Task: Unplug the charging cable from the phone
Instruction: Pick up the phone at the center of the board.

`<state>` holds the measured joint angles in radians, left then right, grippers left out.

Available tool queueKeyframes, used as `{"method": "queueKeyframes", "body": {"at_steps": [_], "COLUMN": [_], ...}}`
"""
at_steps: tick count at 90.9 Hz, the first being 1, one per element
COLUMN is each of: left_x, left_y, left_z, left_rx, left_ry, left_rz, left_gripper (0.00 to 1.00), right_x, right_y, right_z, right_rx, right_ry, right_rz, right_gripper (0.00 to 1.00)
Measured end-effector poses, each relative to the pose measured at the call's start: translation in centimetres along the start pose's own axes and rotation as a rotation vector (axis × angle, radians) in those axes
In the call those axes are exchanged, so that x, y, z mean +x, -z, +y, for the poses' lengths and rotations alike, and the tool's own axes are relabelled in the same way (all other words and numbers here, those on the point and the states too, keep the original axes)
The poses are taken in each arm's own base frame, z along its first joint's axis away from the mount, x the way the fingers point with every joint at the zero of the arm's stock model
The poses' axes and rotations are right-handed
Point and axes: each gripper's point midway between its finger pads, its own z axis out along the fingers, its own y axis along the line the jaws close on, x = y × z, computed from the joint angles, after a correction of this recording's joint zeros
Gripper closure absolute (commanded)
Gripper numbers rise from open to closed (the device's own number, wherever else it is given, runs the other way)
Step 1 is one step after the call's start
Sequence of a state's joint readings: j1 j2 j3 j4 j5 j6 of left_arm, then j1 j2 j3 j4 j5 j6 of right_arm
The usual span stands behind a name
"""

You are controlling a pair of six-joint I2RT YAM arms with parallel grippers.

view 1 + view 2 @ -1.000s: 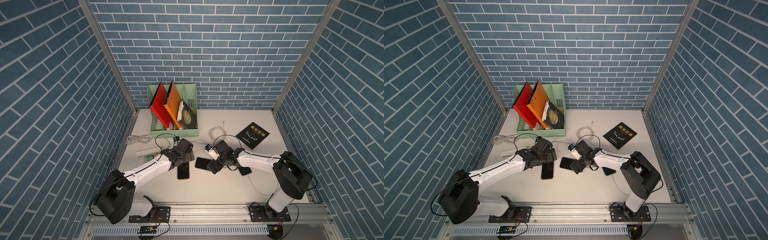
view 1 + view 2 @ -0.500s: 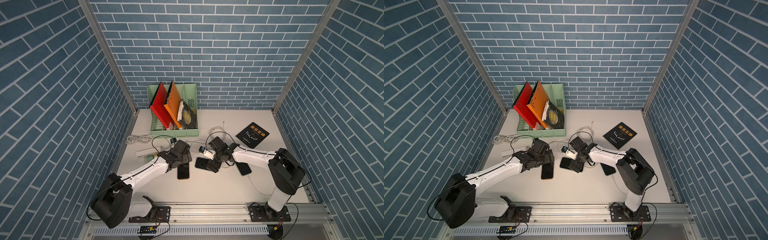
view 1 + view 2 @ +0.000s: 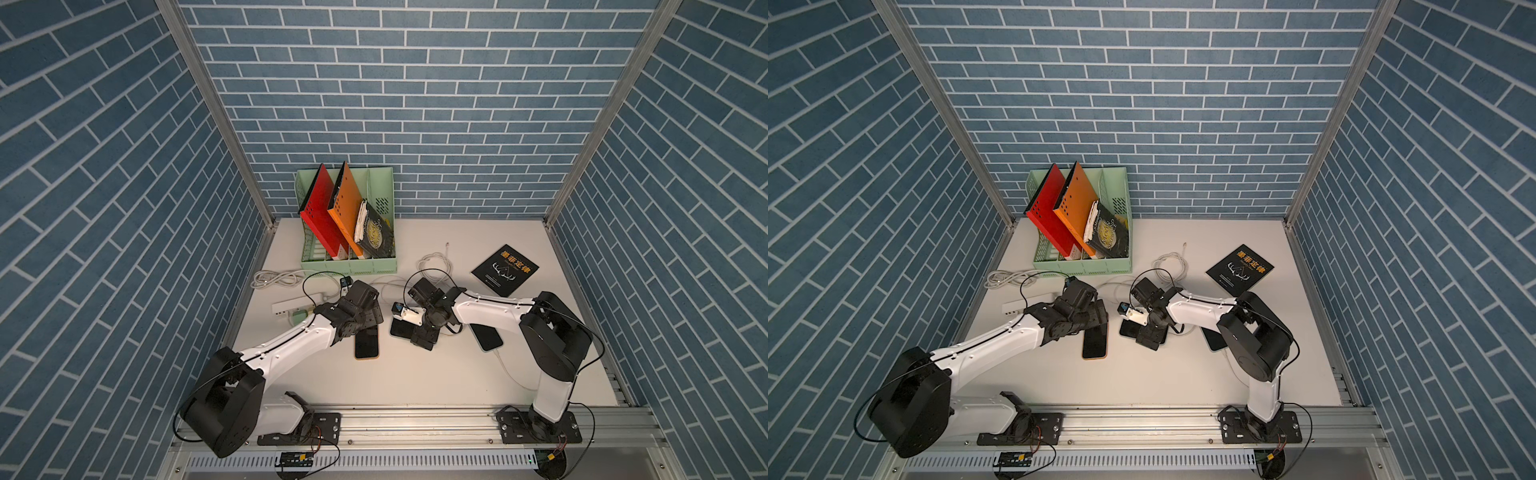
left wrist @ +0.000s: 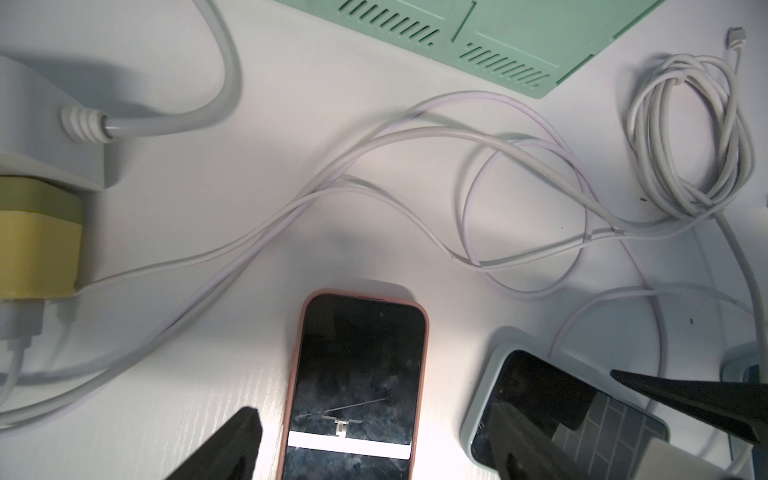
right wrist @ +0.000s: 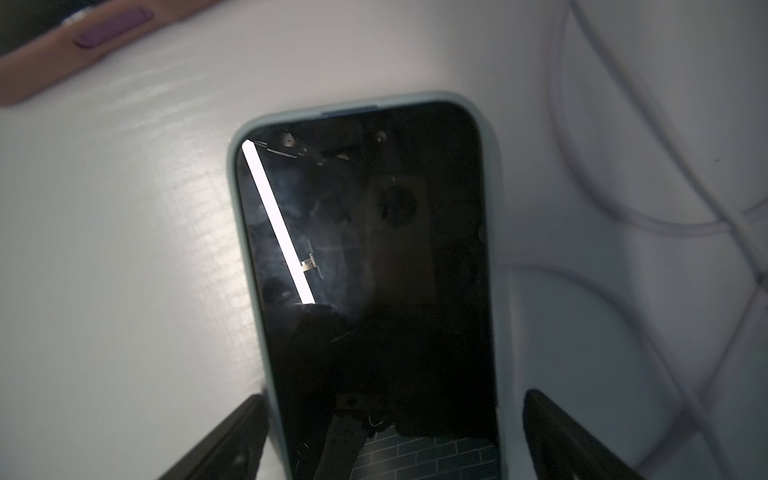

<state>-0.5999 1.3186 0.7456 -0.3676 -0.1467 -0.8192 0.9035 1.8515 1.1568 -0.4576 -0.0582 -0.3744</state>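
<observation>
Right gripper (image 5: 394, 395): jaws apart, straddling pale-cased phone (image 5: 365, 270). Left gripper (image 4: 432, 392): jaws apart, pink-cased phone (image 4: 357, 374) lying between.

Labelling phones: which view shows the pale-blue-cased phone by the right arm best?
Right wrist view: the pale-blue-cased phone fills the frame, screen up, between the open jaws. Left wrist view catches only one end of it. In both top views the right gripper covers most of it; only a dark corner shows.
</observation>
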Motion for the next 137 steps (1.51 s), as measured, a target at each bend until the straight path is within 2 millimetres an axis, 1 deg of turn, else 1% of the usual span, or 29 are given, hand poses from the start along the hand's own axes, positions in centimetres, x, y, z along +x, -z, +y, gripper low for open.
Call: {"method": "queueKeyframes", "body": {"at_steps": [12, 26, 58, 66, 78, 84, 90, 98, 112, 125, 137], "left_x": [0.0, 0.1, 0.0, 0.0, -0.1, -0.2, -0.3, -0.6, -1.5, -2.1, -2.6], "left_y": [0.0, 0.0, -0.2, -0.2, -0.2, -0.1, -0.1, 0.2, 0.6, 1.2, 1.7], "left_z": [-0.1, -0.2, 0.0, 0.0, 0.0, 0.0, 0.1, -0.1, -0.7, -1.1, -1.7], "left_rx": [0.005, 0.009, 0.005, 0.005, 0.003, 0.002, 0.000, 0.002, 0.012, 0.028, 0.060], "left_ry": [0.001, 0.001, 0.003, 0.002, 0.004, 0.005, 0.006, 0.007, 0.009, 0.008, 0.007], "left_rz": [0.003, 0.005, 0.006, 0.006, 0.005, 0.004, 0.004, -0.002, -0.024, -0.043, -0.059], "left_gripper": [0.09, 0.09, 0.10, 0.10, 0.10, 0.10, 0.10, 0.10, 0.11, 0.13, 0.15], "right_x": [-0.6, -1.0, -1.2, -1.2, -1.5, -1.6, -1.8, -2.4, -3.7, -3.8, -3.6], "right_y": [-0.2, -0.5, -0.5, -0.5, -0.3, 0.0, 0.7, 2.4, 5.9, 8.4, 10.2], "right_z": [-0.2, 0.0, 0.2, 0.4, 0.6, 0.5, 0.3, -0.8, -4.4, -7.9, -10.7], "right_rx": [-0.001, -0.024, -0.046, -0.057, -0.074, -0.077, -0.074, -0.052, 0.016, 0.062, 0.095], "right_ry": [0.001, 0.002, -0.001, -0.004, -0.014, -0.033, -0.052, -0.096, -0.218, -0.360, -0.490], "right_rz": [0.000, 0.009, 0.012, 0.007, -0.008, -0.023, -0.051, -0.106, -0.235, -0.331, -0.403], "right_gripper": [0.10, 0.25, 0.49, 0.52, 0.53, 0.54, 0.56, 0.57, 0.57, 0.57, 0.57]}}
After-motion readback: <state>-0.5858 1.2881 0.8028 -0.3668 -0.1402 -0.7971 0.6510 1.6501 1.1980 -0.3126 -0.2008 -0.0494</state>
